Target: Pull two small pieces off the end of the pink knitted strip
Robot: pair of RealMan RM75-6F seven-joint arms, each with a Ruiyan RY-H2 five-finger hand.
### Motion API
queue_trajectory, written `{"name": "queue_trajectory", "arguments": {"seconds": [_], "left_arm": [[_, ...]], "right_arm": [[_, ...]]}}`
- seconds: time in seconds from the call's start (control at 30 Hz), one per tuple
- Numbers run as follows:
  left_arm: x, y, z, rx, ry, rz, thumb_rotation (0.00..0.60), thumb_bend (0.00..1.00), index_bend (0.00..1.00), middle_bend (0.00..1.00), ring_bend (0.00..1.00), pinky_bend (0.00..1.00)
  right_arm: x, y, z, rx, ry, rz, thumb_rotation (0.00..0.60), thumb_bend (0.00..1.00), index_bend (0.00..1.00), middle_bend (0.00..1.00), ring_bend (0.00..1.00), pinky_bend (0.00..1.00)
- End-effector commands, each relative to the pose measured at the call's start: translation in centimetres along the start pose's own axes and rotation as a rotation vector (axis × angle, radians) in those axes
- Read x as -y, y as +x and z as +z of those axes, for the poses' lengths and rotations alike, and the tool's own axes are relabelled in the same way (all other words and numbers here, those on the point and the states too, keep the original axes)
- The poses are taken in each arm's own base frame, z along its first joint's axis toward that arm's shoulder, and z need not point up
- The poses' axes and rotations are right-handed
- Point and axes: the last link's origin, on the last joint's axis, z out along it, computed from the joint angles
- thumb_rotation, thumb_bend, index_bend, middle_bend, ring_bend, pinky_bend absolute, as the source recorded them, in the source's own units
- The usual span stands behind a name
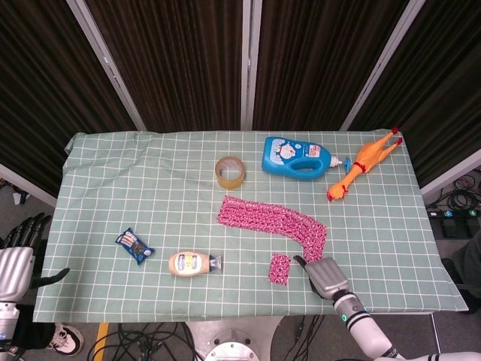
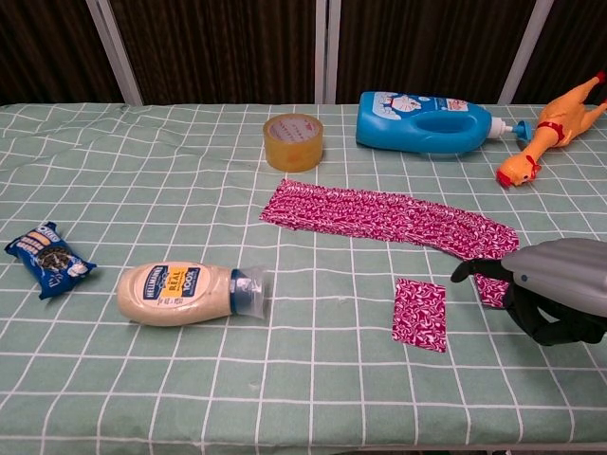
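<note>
One piece (image 2: 420,314) is lying loose left of the strip (image 2: 389,217) end; right hand (image 2: 560,289) is hovering beside that end, fingers (image 2: 471,268) holding nothing.

Taking the tape roll (image 1: 230,172) as landmark:

- Tape roll: 1.
- Blue detergent bottle (image 1: 297,157): 1, right of the roll.
- Rubber chicken (image 1: 364,163): 1, farther right, beyond the bottle.
- Pink knitted strip (image 1: 276,221): 1, in front of the roll, running rightward.
- Detached pink piece (image 1: 279,269): 1, nearer the front edge, apart from the strip.
- Mayonnaise bottle (image 1: 193,263): 1, front-left of the roll.
- Snack packet (image 1: 134,246): 1, farther left.
- Robot hands: 2, left hand (image 1: 16,259) and right hand (image 1: 325,277).
</note>
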Motion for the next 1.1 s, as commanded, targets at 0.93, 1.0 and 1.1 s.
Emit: {"name": "queue_trajectory", "arguments": {"seconds": [0.93,1.0,1.1], "left_arm": [[-0.3,-0.3,0.0,0.018,-0.008,0.003,0.547,0.05,0.05,0.02,0.00,0.12],[-0.3,-0.3,0.0,0.018,-0.010,0.003,0.547,0.05,0.05,0.02,0.00,0.12],[-0.5,-0.3,0.0,0.017,-0.013,0.005,0.548,0.05,0.05,0.02,0.00,0.12]], "right_arm": [[-4.6,-1.7,0.9,0.047,-0.131,0.053,0.600,1.00,0.12,0.95,0.84,0.74],[-5.0,-1.8,0.7,0.053,-0.144,0.049,0.600,1.00,0.12,0.95,0.84,0.74],[-5.5,-2.1,0.2,0.070,-0.160,0.047,0.600,1.00,0.12,0.95,0.84,0.74]]}}
